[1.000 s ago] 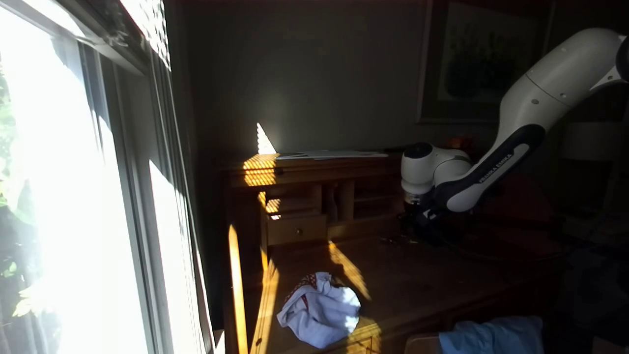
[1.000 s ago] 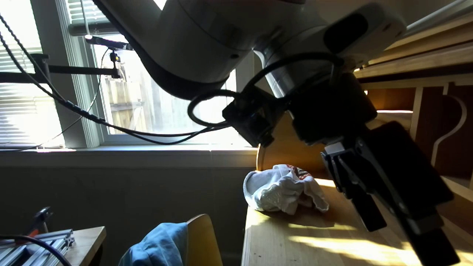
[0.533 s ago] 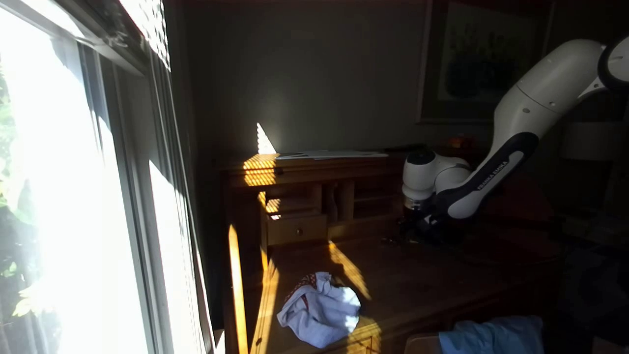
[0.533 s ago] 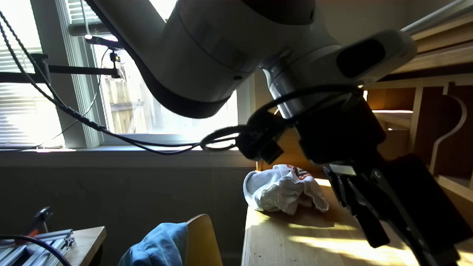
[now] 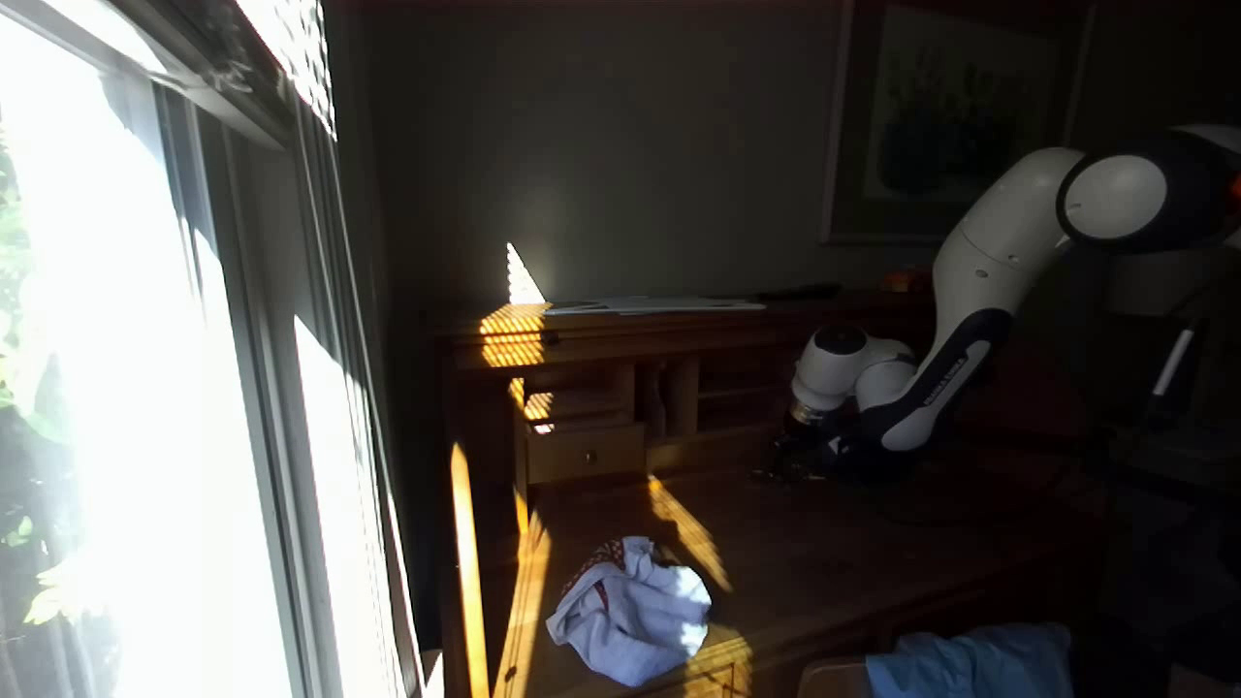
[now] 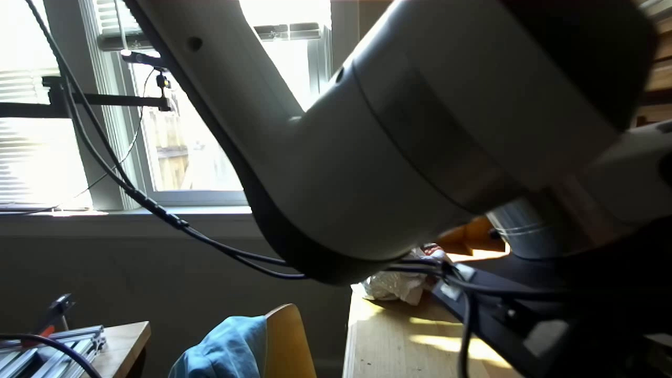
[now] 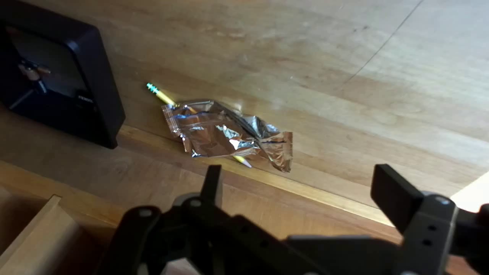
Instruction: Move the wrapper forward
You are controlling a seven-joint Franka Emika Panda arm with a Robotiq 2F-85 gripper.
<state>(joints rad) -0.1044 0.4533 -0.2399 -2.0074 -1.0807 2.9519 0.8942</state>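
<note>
Your fingers stand wide; in the wrist view, the wrapper lies up-left of their gap, its length nearly parallel.

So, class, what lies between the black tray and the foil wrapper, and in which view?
The wrist view shows wooden desktop, plus the green end of a yellow pencil jutting from under the foil wrapper toward the black tray.
</note>
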